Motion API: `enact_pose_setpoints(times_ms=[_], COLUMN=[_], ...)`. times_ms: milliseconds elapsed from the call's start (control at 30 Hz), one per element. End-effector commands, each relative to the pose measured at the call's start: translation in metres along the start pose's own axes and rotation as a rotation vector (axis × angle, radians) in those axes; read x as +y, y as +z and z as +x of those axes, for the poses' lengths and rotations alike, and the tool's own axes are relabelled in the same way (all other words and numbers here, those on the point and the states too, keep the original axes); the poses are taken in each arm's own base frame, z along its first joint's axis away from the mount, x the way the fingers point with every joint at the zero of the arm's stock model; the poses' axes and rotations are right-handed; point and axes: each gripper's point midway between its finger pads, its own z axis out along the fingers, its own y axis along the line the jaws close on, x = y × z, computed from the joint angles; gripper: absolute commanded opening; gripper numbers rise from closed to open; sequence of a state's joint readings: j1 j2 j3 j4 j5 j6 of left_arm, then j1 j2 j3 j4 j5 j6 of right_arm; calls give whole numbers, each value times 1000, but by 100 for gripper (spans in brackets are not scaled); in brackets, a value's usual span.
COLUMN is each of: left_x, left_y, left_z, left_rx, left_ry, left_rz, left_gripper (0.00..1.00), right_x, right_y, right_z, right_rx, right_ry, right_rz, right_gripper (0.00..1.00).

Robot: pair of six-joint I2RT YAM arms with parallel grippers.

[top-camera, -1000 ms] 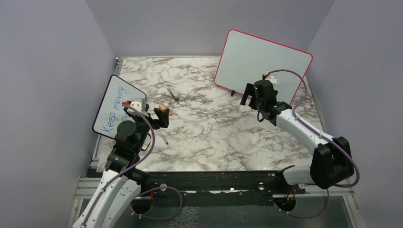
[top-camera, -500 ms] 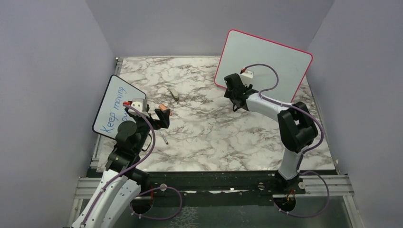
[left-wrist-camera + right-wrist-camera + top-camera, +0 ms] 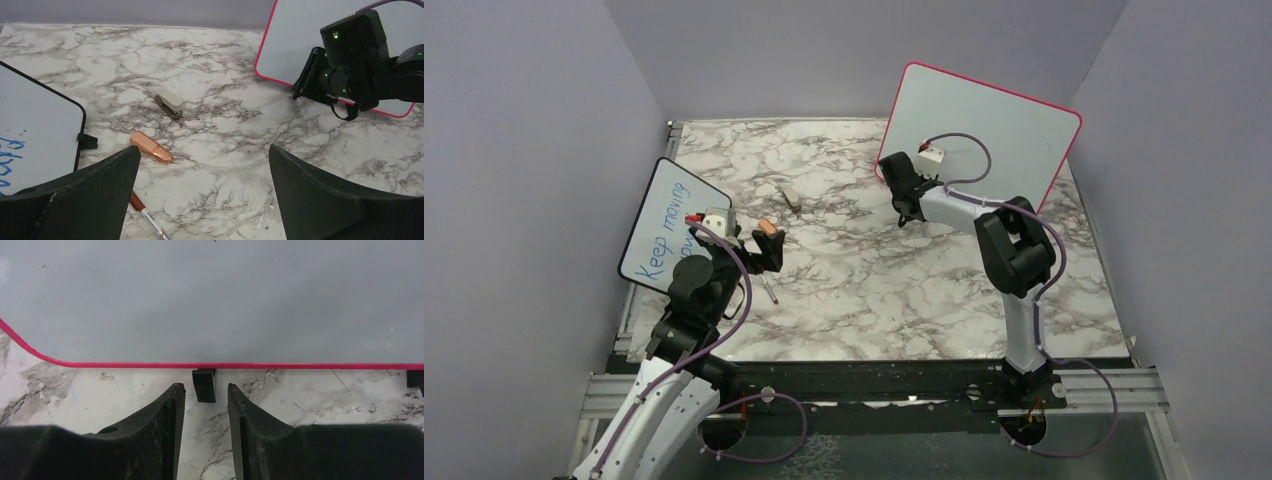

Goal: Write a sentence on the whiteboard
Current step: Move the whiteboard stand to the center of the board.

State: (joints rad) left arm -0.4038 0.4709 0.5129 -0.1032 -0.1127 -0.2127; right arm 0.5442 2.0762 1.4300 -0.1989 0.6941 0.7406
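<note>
while the whiteboard (image 3: 1024,115) is propped upright at the far right of the marbled bench (image 3: 874,290), its thin pink-red frame is seen all round and its face is shown as plain pale grey. the right gripper (image 3: 204,388) is held low at the board's near left corner, just in front of the bottom edge, and its fingers (image 3: 165,425) are set only narrowly apart with nothing gripped between them. one black foot (image 3: 204,382) under the frame is seen just beyond the tips, in line with the gap, though whether it is touched cannot be told. the left gripper (image 3: 204,155) is held over the near left part of the bench, well apart from the whiteboard, with its own fingers (image 3: 75,200) spread wide and nothing held. ahead of it an orange cap (image 3: 151,147) is laid flat on the bench, a marker (image 3: 147,220) with a red-brown end is laid nearer, close beside one finger, and a small grey-and-tan object (image 3: 169,103) is set further out toward the middle. a smaller black-framed board (image 3: 686,190) is stood at the left edge, just beside the left arm, and blue handwriting (image 3: 662,235), read as "keep moving", is carried on it. a purple cable (image 3: 969,140) is looped from the right wrist in front of the whiteboard's face.
</note>
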Motion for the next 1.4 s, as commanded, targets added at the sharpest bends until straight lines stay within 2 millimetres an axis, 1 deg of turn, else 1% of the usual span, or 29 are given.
enact_pose_setpoints(times_ms=[0, 167, 267, 333, 400, 433, 533, 700, 867, 933, 967, 1133, 1200, 1233, 1367], left_x=[-4, -4, -4, -3, -4, -4, -4, -3, -3, -3, -2, -1, 2, 5, 15], left_y=[-1, -2, -2, -2, -2, -2, -3, -3, -3, -3, -3, -2, -3, -3, -5], left_z=[-5, -6, -6, -6, -6, -7, -6, -6, -5, -5, -5, -3, -3, -3, -6], left_rx=[-26, -29, -30, -32, -33, -34, -33, -34, -30, -27, -26, -20, -19, -20, -31], left_ry=[16, 20, 25, 27, 27, 27, 26, 32, 38, 38, 38, 43, 47, 47, 45], left_rz=[19, 20, 20, 18, 19, 20, 21, 18, 19, 17, 16, 10, -8, -21, -78], left_gripper=[99, 98, 98, 98, 98, 98, 98, 98, 98, 98, 98, 98, 98, 98, 98], right_x=[-6, -2, 0, -1, -2, -3, -1, -3, -1, 1, 8, 22, 29, 31, 30], right_y=[11, 19, 22, 21, 20, 17, 10, -15, -46, -62, -71, -109, -123, -129, -144], right_z=[-6, -5, -4, -3, 1, 4, 13, 36, 59, 68, 70, 92, 102, 106, 126], right_rx=[-61, -71, -70, -62, -47, -37, -5, 27, 64, 75, 65, 71, 69, 71, 106], right_ry=[-16, -44, -63, -77, -91, -99, -122, -210, -260, -279, -281, -338, -359, -367, -391], right_rz=[92, 107, 107, 103, 90, 79, 11, -79, -189, -246, -288, -420, -460, -475, -492], right_gripper=[40, 35, 22, 10, 3, 1, 0, 0, 1, 0, 0, 1, 1, 1, 1])
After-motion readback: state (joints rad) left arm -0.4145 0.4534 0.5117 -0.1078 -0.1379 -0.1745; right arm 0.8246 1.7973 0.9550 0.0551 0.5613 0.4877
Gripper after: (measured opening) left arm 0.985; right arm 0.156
